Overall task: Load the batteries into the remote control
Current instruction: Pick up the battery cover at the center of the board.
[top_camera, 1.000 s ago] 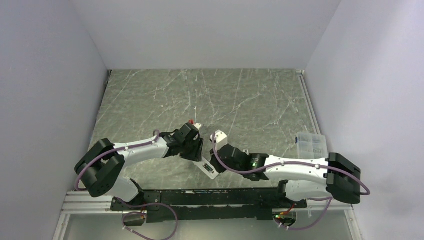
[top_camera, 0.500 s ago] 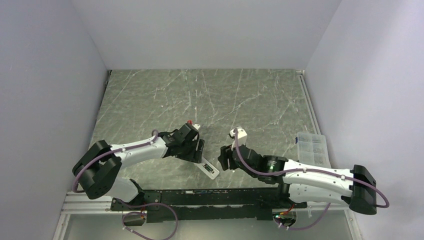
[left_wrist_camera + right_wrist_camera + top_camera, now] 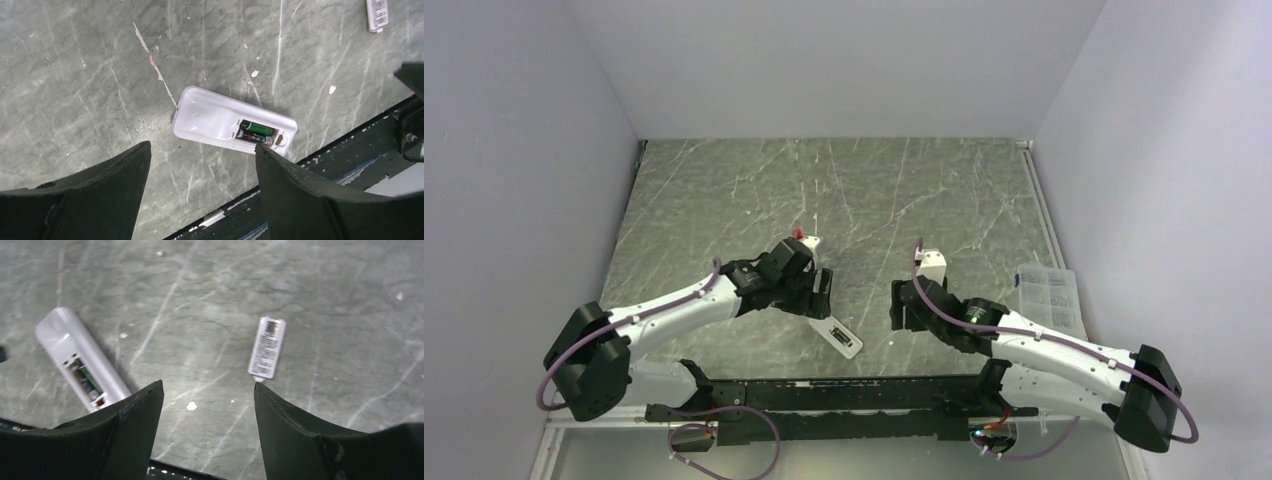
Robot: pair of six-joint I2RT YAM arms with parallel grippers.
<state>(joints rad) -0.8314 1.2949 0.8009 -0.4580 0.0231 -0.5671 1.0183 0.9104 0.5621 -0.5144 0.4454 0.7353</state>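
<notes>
The left gripper (image 3: 821, 290) stands wide open with nothing between its fingers (image 3: 100, 192). It is tipped down toward the table (image 3: 724, 200) and touches nothing. Seen from its wrist, the remote (image 3: 232, 122) lies flat on the marble in the gap ahead of the fingertips, clear of both. The end compartment is uncovered, and the two batteries (image 3: 256, 131) sit in it side by side, one showing green. From above, the remote (image 3: 842, 337) lies slantwise near the table's near edge, just on the near side of the left gripper, close to the black rail (image 3: 844, 395).

The right gripper (image 3: 904, 305) is also spread wide and holds nothing. It hangs over the marble to the right of the remote, apart from it. From its wrist, the remote (image 3: 82, 360) is off to the left of the fingers, the batteries (image 3: 86, 380) visible in the open recess. A small white labelled piece (image 3: 267, 347) lies flat just past one fingertip, well apart from the remote. The same piece (image 3: 377, 14) shows at the top corner of the left wrist view.

A clear box (image 3: 1046, 292) sits by the right edge of the table.
</notes>
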